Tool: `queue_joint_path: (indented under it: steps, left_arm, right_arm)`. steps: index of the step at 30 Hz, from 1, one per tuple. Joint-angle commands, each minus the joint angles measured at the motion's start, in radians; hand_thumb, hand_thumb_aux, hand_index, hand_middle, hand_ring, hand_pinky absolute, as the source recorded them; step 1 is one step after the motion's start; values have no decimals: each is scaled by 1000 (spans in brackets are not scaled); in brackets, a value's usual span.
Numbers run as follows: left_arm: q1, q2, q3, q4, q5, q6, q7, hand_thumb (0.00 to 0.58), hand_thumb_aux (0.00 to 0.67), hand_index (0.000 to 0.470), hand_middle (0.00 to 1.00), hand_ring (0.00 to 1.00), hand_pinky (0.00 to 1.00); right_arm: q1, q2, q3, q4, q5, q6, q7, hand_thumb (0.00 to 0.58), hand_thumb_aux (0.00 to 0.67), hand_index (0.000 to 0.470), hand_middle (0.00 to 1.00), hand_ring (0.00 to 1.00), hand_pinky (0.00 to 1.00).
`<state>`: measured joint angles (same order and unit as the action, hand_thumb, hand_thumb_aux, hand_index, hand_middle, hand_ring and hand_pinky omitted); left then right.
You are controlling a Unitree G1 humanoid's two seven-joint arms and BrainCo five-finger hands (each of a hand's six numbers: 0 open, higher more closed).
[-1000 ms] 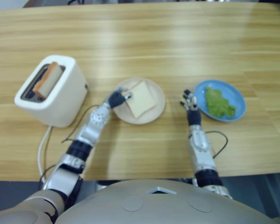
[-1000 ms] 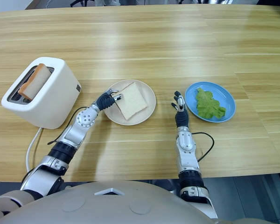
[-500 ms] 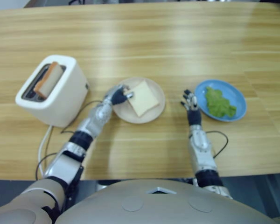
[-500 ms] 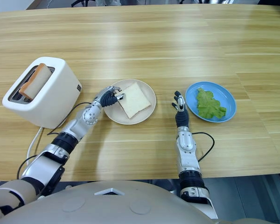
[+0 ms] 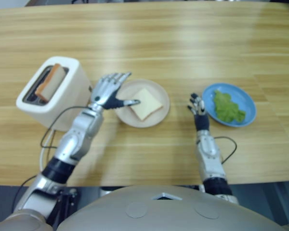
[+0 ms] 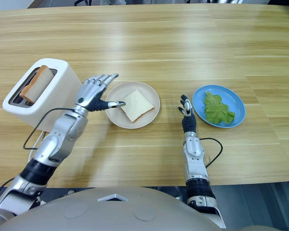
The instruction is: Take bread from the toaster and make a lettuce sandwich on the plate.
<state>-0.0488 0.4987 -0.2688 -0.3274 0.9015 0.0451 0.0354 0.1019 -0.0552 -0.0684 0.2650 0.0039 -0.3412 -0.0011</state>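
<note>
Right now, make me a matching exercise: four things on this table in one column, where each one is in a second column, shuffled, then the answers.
1. white box-shaped toaster
2. square pale bread slice, lying flat
3. green lettuce leaf
4. robot's left hand

A. on the round blue plate
B. open, between toaster and round beige plate
C. far left of the wooden table
D. on the beige plate

Pairs: 1-C, 2-D, 3-A, 4-B

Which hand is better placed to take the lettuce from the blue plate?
Right. The right hand stands beside the blue plate holding the lettuce; the left hand hovers open between toaster and bread plate.
</note>
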Motion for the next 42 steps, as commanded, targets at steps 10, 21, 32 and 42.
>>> queue_joint_path:
  steps: [10,21,32,42]
  left_arm:
    - [132,-284,174,263,-645,-127,-80,0,0,0,0,0,0]
    - [135,-280,153,283,-620,-161,-74,0,0,0,0,0,0]
    - [140,-288,132,286,-605,-158,-64,0,0,0,0,0,0]
    - [144,-291,129,296,-597,-161,-62,0,0,0,0,0,0]
  right_arm:
    - [-28,-520,-226,-381,-365,154,-17,0,0,0,0,0,0]
    - [-185,-909,32,217,-821,107,-225,0,0,0,0,0,0]
    - [-430,-835,367,623,-973,77,-330,0,0,0,0,0,0]
    - [-496,-798,507,754,-979,72,-380,0,0,0,0,0,0]
